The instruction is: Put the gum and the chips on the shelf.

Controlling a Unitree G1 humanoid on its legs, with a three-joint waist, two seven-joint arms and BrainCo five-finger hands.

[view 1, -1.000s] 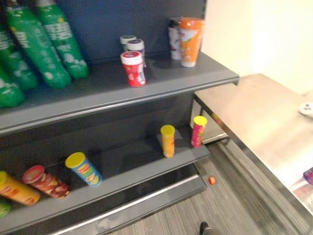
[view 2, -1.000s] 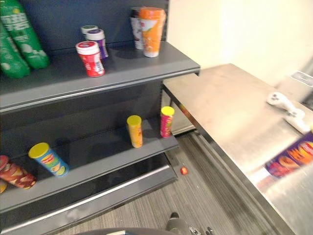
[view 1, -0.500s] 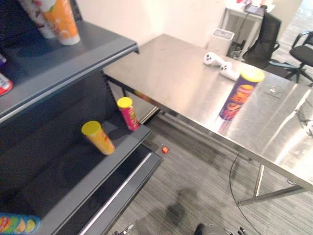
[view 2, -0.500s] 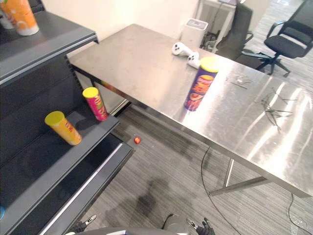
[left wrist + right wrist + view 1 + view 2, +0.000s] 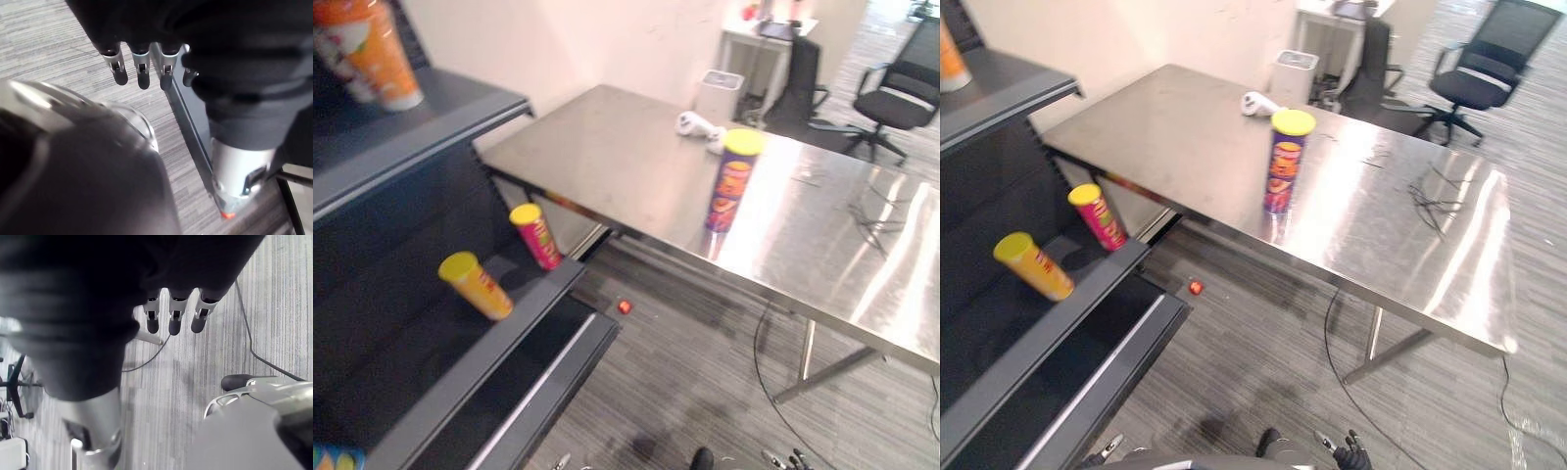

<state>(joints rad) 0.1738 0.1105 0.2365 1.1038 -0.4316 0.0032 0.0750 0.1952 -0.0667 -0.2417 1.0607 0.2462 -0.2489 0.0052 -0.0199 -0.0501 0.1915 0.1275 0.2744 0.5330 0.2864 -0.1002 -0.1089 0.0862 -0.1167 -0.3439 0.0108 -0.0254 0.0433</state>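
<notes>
A tall purple chips can (image 5: 733,182) with a yellow lid stands upright on the steel table (image 5: 607,157), nothing touching it. The dark shelf (image 5: 431,122) is at the left. Its lower board (image 5: 499,338) carries a yellow chips can (image 5: 476,286) and a pink chips can (image 5: 536,236), both upright. My left hand (image 5: 142,71) hangs low over the grey floor with straight fingers and holds nothing. My right hand (image 5: 175,316) hangs the same way at the other side, fingers straight and empty. I cannot make out any gum.
An orange cup (image 5: 380,51) stands on the upper shelf board. A small red object (image 5: 625,306) lies on the floor by the shelf's corner. A white controller (image 5: 700,124) lies at the table's far side. Behind it are a white bin (image 5: 719,92) and office chairs (image 5: 891,93).
The camera has swung from the shelf toward the table, so the whole picture shifted. The purple can now sits near the middle. No thing itself has moved.
</notes>
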